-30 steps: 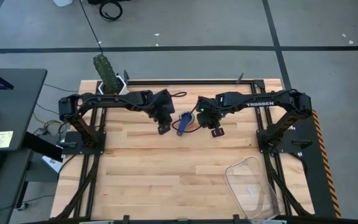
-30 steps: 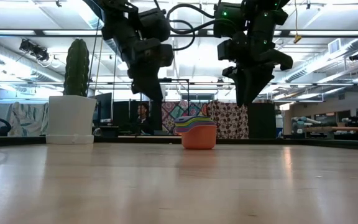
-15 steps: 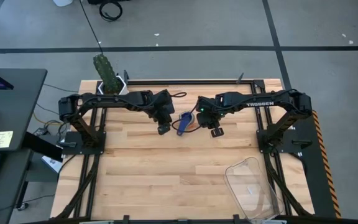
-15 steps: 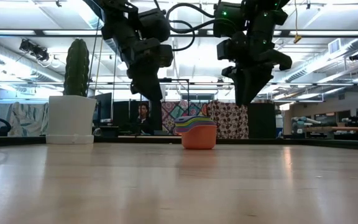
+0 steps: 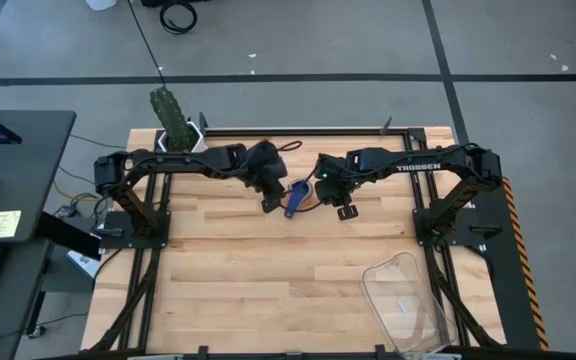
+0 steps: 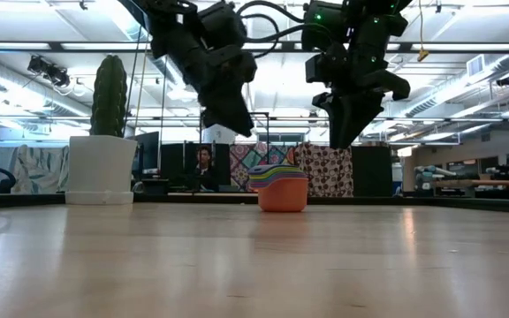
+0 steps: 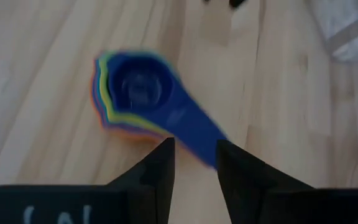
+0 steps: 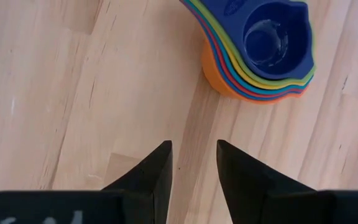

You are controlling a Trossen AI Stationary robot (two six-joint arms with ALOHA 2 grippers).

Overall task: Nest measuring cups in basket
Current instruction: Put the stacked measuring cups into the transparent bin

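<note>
Nested measuring cups [image 5: 295, 197], both grippers' fingers released above; we judge a clumsy grasp could unstack them, basket [image 5: 408, 300] well apart.

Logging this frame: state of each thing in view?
measuring cups: nested in one stack, upright on the table, not in the basket
basket: empty, at the table's near right corner
left hand: open, above the stack, holding nothing
right hand: open, raised beside the stack, holding nothing
</note>
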